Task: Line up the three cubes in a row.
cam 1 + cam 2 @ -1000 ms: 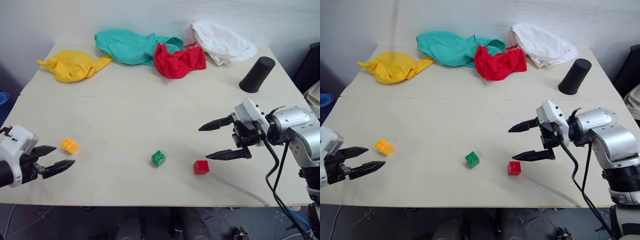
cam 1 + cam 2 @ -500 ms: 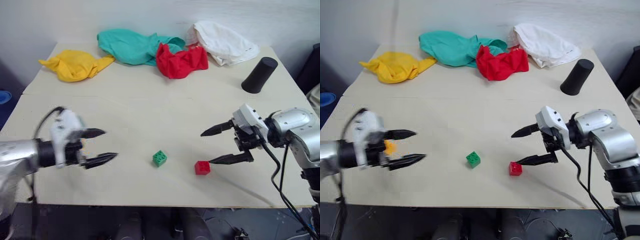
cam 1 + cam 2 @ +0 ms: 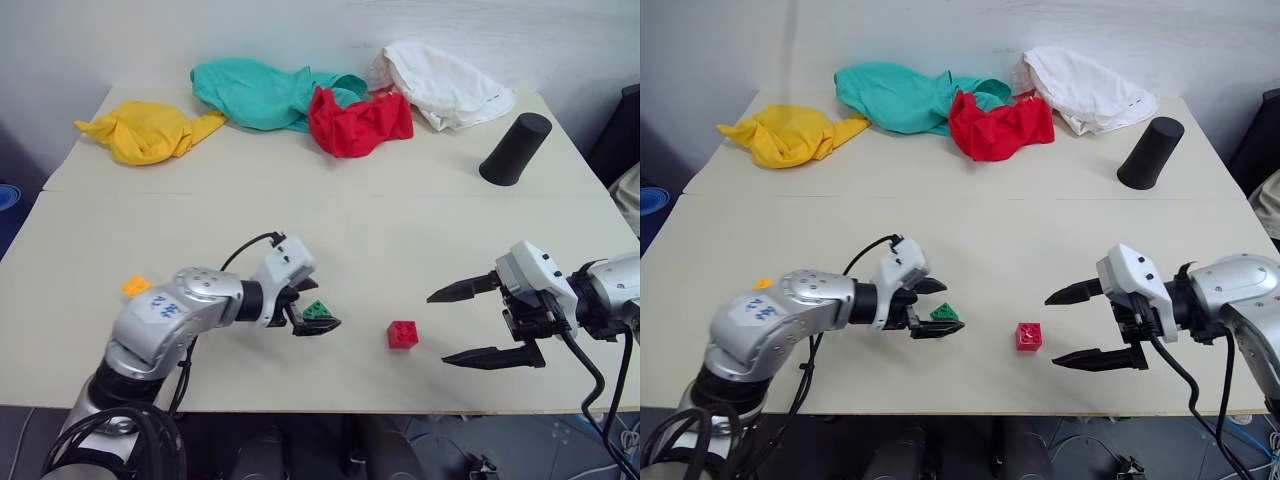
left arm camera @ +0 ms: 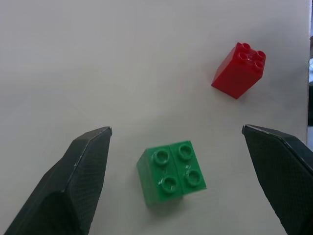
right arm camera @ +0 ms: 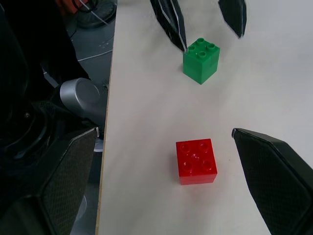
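Black cylinder (image 3: 514, 148) stands beside white cloth (image 3: 440, 82).

Green cube (image 4: 171, 172), red cube (image 4: 239, 70), orange-yellow cube (image 3: 136, 286); yellow (image 3: 145, 130), teal (image 3: 260, 92), red (image 3: 358, 120), white cloths (image 3: 440, 82).

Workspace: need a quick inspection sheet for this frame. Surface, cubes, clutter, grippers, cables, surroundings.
Surface: pale table, a seam running across it.
Job's things: green cube between the left gripper's open fingers, untouched; red cube to its right, apart; orange-yellow cube far left, partly behind the left arm. Not yet in a row.
Clutter: yellow cloth, teal cloth, red cloth, white cloth along the far edge; black cylinder far right.
Grippers: left gripper open around the green cube; right gripper open, empty, right of the red cube.
Cables: black cable looping at the left wrist; another hanging from the right arm.
Surroundings: light wall behind.
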`<action>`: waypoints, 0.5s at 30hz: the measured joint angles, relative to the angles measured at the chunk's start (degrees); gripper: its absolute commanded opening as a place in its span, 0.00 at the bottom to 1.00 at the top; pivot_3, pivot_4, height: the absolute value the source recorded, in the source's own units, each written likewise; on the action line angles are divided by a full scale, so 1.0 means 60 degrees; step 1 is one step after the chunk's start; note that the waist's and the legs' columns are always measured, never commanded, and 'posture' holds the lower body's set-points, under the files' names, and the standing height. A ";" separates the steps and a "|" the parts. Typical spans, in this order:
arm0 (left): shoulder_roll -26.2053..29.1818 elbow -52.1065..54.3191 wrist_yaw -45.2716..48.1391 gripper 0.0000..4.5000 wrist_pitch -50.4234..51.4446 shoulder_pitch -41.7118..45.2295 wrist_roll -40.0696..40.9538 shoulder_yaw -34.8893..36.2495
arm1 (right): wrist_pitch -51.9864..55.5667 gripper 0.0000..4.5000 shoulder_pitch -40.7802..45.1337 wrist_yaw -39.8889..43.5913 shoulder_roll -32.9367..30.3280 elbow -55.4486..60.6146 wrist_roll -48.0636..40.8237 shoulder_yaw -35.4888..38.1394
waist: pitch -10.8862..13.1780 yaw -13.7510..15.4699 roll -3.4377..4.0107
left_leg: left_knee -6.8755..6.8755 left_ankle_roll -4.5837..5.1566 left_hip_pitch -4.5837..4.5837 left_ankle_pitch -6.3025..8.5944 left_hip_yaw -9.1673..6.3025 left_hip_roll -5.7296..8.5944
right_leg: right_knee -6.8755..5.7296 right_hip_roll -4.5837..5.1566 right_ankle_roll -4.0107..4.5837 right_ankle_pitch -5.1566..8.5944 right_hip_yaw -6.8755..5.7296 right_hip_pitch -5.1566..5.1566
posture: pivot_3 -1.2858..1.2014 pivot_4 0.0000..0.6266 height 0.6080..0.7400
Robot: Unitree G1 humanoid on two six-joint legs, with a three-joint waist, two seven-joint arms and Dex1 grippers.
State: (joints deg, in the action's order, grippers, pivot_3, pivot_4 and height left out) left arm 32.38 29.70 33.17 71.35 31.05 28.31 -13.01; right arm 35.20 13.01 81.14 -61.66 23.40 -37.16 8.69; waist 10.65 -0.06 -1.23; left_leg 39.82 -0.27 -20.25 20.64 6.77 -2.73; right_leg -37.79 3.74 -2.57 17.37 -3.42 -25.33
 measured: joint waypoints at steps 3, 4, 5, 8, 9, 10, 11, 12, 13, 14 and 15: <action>0.0008 -0.0287 -0.0298 1.00 -0.0009 0.0180 -0.0366 -0.0528 | 0.0058 1.00 -0.0100 -0.0210 -0.0012 0.0213 -0.0082 0.0177 | 0.0000 -0.0001 0.0000 | 0.0000 -0.0001 0.0002 0.0000 0.0000 0.0000 | 0.0000 -0.0002 0.0000 0.0000 0.0004 0.0000 | 0.52 0.24 1.00; 0.0008 -0.0310 -0.0347 1.00 -0.0031 0.0242 -0.0474 -0.0754 | 0.0041 1.00 -0.0102 -0.0305 -0.0012 0.0245 -0.0089 0.0184 | 0.0000 0.0006 0.0000 | 0.0000 -0.0001 0.0002 0.0000 0.0001 0.0002 | 0.0000 -0.0001 0.0000 0.0000 0.0005 0.0000 | 0.52 0.24 1.00; 0.0006 -0.0331 -0.0396 1.00 -0.0046 0.0293 -0.0556 -0.0962 | 0.0030 1.00 -0.0101 -0.0385 -0.0012 0.0248 -0.0088 0.0184 | 0.0000 0.0010 0.0000 | 0.0000 0.0000 0.0001 0.0000 0.0001 0.0002 | 0.0001 -0.0001 0.0000 0.0000 0.0005 0.0000 | 0.52 0.24 1.00; 0.0008 -0.0453 -0.0449 1.00 -0.0071 0.0370 -0.0710 -0.1443 | 0.0005 1.00 -0.0087 -0.0558 -0.0012 0.0250 -0.0088 0.0181 | 0.0000 0.0018 0.0000 | 0.0001 -0.0001 0.0001 -0.0001 0.0001 0.0001 | 0.0001 -0.0001 0.0000 0.0000 0.0005 0.0000 | 0.52 0.24 1.00; 0.0001 -0.0445 -0.0443 1.00 0.0006 0.0370 -0.0690 -0.1562 | -0.0020 1.00 -0.0074 -0.0586 -0.0012 0.0249 -0.0088 0.0172 | 0.0000 0.0015 0.0000 | 0.0001 -0.0001 0.0000 -0.0001 0.0000 0.0000 | 0.0001 -0.0003 0.0000 0.0000 0.0005 0.0000 | 0.52 0.24 1.00; -0.0033 -0.0400 -0.0453 0.93 0.0069 0.0370 -0.0676 -0.1604 | -0.0035 1.00 -0.0033 -0.0612 -0.0012 0.0240 -0.0087 0.0146 | 0.0000 0.0010 0.0000 | 0.0002 -0.0001 0.0001 -0.0001 0.0000 0.0000 | 0.0001 -0.0003 0.0000 0.0000 0.0005 0.0000 | 0.52 0.24 1.00; -0.0064 -0.0364 -0.0467 0.91 0.0097 0.0369 -0.0673 -0.1606 | -0.0044 1.00 0.0015 -0.0625 -0.0011 0.0236 -0.0087 0.0122 | 0.0000 0.0009 0.0000 | 0.0002 -0.0001 0.0001 -0.0001 0.0000 0.0000 | 0.0001 -0.0003 0.0000 0.0000 0.0005 0.0000 | 0.52 0.24 1.00; -0.0123 -0.0353 -0.0509 0.88 0.0114 0.0369 -0.0678 -0.1607 | -0.0062 1.00 0.0087 -0.0648 -0.0006 0.0225 -0.0081 0.0083 | 0.0000 0.0012 0.0000 | 0.0003 -0.0001 0.0001 -0.0001 0.0000 0.0000 | 0.0000 -0.0003 0.0000 0.0000 0.0005 0.0000 | 0.52 0.24 1.00; -0.0132 -0.0356 -0.0517 0.80 0.0113 0.0369 -0.0684 -0.1609 | -0.0075 1.00 0.0157 -0.0671 0.0008 0.0215 -0.0077 0.0047 | 0.0000 0.0012 0.0000 | 0.0004 -0.0001 0.0001 -0.0002 0.0000 0.0000 | 0.0001 -0.0004 0.0001 0.0000 0.0005 0.0000 | 0.52 0.24 1.00; -0.0125 -0.0357 -0.0517 0.74 0.0112 0.0370 -0.0691 -0.1608 | -0.0097 1.00 0.0211 -0.0697 0.0018 0.0211 -0.0075 0.0023 | 0.0000 0.0010 0.0000 | 0.0004 -0.0001 0.0001 -0.0001 0.0000 0.0000 | 0.0000 -0.0004 0.0000 0.0000 0.0006 0.0000 | 0.52 0.24 1.00; -0.0107 -0.0358 -0.0515 0.66 0.0112 0.0370 -0.0693 -0.1608 | -0.0144 1.00 0.0222 -0.0719 0.0022 0.0207 -0.0066 -0.0001 | 0.0000 0.0015 0.0000 | 0.0004 -0.0001 0.0000 -0.0001 -0.0001 0.0001 | 0.0001 -0.0004 0.0001 0.0001 0.0005 0.0000 | 0.52 0.24 1.00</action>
State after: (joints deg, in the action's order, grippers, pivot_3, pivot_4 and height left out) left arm 31.74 27.55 30.08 72.02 33.27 24.15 -22.66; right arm 34.34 14.35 76.82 -61.53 24.64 -37.55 8.69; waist 10.65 0.03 -1.23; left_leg 39.85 -0.28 -20.25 20.63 6.77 -2.73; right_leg -37.78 3.71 -2.57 17.37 -3.38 -25.33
